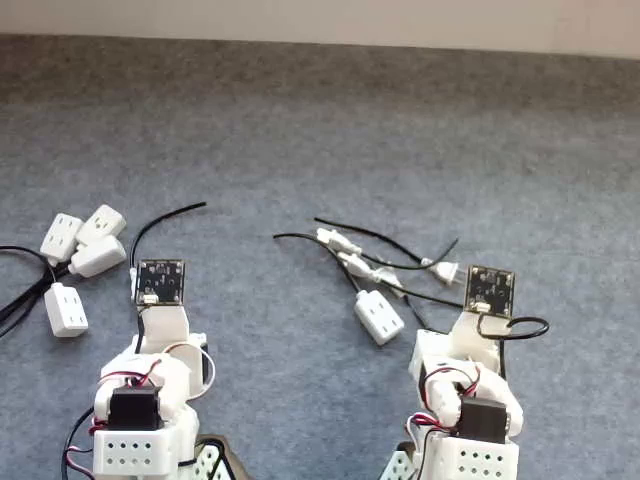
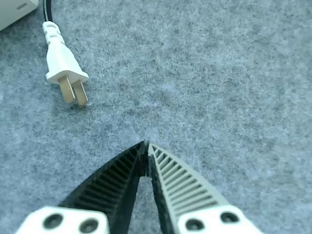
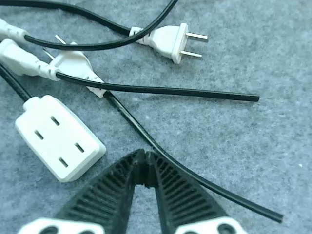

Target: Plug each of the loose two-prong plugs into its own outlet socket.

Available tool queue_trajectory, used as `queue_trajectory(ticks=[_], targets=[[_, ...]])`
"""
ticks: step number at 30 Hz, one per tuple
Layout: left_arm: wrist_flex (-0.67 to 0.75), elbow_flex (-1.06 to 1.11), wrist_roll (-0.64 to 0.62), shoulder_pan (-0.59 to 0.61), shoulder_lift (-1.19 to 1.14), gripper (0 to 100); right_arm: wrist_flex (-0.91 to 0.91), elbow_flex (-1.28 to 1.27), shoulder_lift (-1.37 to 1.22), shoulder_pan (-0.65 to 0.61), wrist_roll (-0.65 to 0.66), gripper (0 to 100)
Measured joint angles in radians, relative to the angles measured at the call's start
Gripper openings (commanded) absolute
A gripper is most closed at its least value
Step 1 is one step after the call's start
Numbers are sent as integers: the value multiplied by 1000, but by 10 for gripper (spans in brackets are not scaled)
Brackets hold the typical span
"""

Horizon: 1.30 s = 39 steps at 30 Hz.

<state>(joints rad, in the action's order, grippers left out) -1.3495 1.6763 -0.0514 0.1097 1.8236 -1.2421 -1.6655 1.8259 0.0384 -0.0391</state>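
Observation:
In the left wrist view my left gripper (image 2: 147,147) is shut and empty, just above the grey carpet. A white two-prong plug (image 2: 63,63) on a black cord lies beyond it, prongs turned towards the gripper. My right gripper (image 3: 145,155) is shut on nothing, its tips over a black cord (image 3: 195,180). Beside it lies a white outlet block (image 3: 58,139), sockets up. Farther off a white plug (image 3: 168,41) lies flat, with three more plugs (image 3: 73,63) tangled among cords. From above, that outlet block (image 1: 379,315) and those plugs (image 1: 362,266) lie ahead of the right arm (image 1: 488,292).
Several white outlet blocks (image 1: 66,308) with black cords cluster at the left, ahead of the left arm (image 1: 160,283). A loose black cord end (image 3: 253,98) lies near the right gripper. Open grey carpet (image 1: 350,130) stretches to the far wall.

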Motion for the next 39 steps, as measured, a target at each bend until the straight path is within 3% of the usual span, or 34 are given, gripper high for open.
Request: queue_trajectory(ticks=[29,39], targets=[[0,0,0,0,0,7,0,0,0,-2,0,6],[0,0,0,0,0,7,0,0,0,-103,0,6]])
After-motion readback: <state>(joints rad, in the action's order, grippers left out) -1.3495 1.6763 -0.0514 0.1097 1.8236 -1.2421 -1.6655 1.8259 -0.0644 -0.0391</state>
